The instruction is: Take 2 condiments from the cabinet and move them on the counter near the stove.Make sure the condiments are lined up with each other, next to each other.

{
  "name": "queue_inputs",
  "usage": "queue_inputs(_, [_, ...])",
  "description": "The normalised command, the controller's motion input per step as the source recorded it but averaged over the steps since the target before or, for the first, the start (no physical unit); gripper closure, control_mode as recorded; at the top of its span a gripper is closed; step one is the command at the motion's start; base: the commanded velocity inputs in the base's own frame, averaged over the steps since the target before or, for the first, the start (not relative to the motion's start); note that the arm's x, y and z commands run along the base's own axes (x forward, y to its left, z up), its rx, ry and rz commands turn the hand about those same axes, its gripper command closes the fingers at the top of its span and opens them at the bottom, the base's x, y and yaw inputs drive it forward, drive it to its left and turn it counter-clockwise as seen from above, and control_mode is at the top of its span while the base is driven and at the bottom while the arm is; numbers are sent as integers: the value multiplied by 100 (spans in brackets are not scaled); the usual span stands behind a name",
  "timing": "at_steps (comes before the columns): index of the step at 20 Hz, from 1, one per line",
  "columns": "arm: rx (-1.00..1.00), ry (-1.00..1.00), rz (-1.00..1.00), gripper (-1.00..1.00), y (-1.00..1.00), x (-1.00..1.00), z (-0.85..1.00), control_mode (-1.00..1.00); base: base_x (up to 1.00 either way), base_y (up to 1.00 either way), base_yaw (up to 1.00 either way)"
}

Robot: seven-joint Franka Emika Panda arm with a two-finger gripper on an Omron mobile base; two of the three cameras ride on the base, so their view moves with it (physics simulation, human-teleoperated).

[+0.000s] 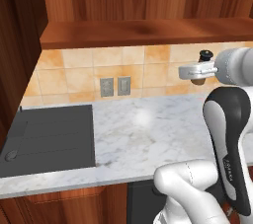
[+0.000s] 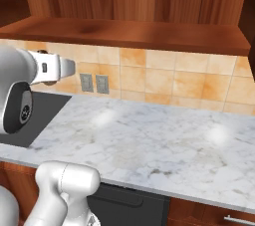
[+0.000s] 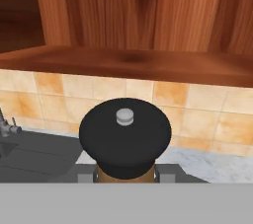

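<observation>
- Left base view: a kitchen wall of orange-beige tiles with two grey outlets [image 1: 115, 86] runs behind the white marble desk with grey veins [image 1: 148, 134], and the flat black glass stove [image 1: 47, 139] lies at the desk's left end. Above hangs the reddish-brown wooden wall cabinet [image 1: 148, 30]; the part of its plain shelf seen here carries nothing. The white arm reaches in from the right, and its gripper [image 1: 202, 71] is clenched on the slim tan shaker with a dark cap [image 1: 203, 65], carried upright in the air above the desk's right part, well apart from the stove. Held upright like this, it looks ready to be set down standing.
- Right base view: the same marble desk stretches to the right with nothing standing on it, so by my reading no condiment has been set down yet. The stove's dark corner [image 2: 45, 115] shows behind the arm's white wrist at the left; the shaker itself is partly hidden by the arm.
- Hand view: the shaker's round dark cap with a small grey knob [image 3: 125, 136] sits between the fingers [image 3: 165, 172], tan body just below it. Beyond are the cabinet's bare shelf [image 3: 133, 65], the tiles and the stove's surface [image 3: 34, 154]; the second bottle cannot be found.
</observation>
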Motion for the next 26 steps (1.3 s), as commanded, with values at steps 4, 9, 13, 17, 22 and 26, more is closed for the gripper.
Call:
queue_inputs(4, [-2, 0, -9, 100, -13, -18, -13, -100, 0, 0, 0])
queue_inputs(9, [-4, 0, -8, 100, -8, -12, -14, -100, 0, 0, 0])
queue_inputs(13, [-4, 0, -8, 100, -6, -4, -14, -100, 0, 0, 0])
queue_inputs(17, [-2, 0, -4, 100, -6, -1, -12, -100, 0, 0, 0])
queue_inputs(22, [0, 0, 0, 100, -1, -2, 0, -100, 0, 0, 0])
queue_inputs(26, [0, 0, 0, 100, 0, 0, 0, -100, 0, 0, 0])
